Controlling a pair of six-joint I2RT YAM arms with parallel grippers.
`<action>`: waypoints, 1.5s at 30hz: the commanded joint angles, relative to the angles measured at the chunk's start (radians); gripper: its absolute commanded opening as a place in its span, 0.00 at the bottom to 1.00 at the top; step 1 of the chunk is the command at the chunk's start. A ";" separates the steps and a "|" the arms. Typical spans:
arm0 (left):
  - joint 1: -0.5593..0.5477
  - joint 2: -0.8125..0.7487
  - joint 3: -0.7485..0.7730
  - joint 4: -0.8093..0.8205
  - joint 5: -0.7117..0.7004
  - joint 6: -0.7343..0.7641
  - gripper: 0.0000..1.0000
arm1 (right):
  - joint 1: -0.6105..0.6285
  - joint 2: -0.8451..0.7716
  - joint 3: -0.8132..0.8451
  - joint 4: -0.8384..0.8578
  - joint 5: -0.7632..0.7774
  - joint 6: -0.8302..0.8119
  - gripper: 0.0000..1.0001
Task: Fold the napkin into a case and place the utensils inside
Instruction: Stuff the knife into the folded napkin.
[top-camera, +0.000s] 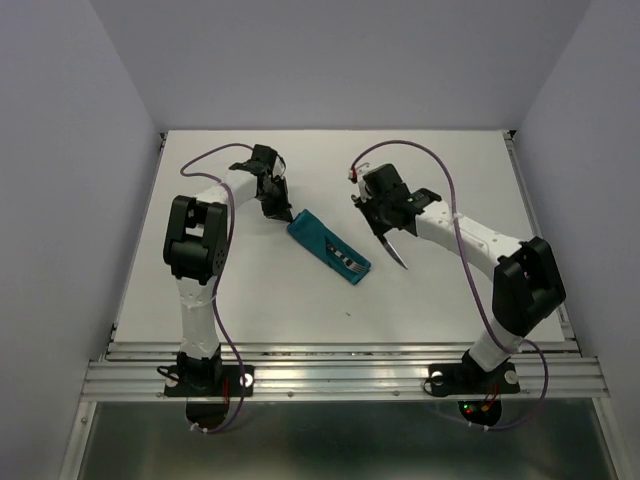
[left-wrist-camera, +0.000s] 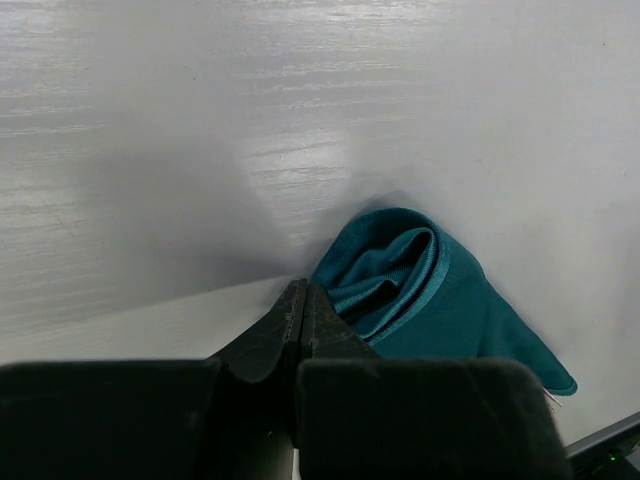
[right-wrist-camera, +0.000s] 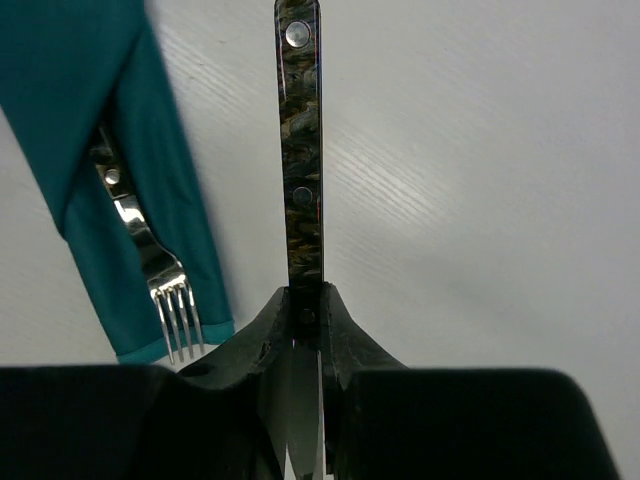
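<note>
Clamping the small knife with dark mottled handle and silver blade (right-wrist-camera: 302, 150) where handle meets blade, the right pincer (right-wrist-camera: 305, 312) holds it near the narrow teal cloth case (right-wrist-camera: 60, 120), where the slim silver fork (right-wrist-camera: 150, 265) lies tucked, tines poking out. The left pincer (left-wrist-camera: 300, 305) is clenched at the case's far end; whether it nips cloth I cannot tell. Likely trouble: the handle snagging a fold and dragging the pouch across the white worktop (top-camera: 280, 300).

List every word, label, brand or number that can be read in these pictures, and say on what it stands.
None: no text can be read anywhere.
The teal case, the fork and the knife bear no words; the knife handle shows only plain rivets.
</note>
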 joint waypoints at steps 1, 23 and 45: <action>-0.003 0.000 0.036 -0.023 -0.002 0.013 0.04 | 0.060 0.046 0.070 -0.053 0.027 -0.132 0.01; -0.001 0.011 0.052 -0.029 0.000 0.018 0.04 | 0.193 0.191 0.119 -0.176 -0.002 -0.204 0.01; -0.001 0.006 0.033 -0.018 0.007 0.016 0.04 | 0.232 0.318 0.243 -0.181 0.002 -0.215 0.01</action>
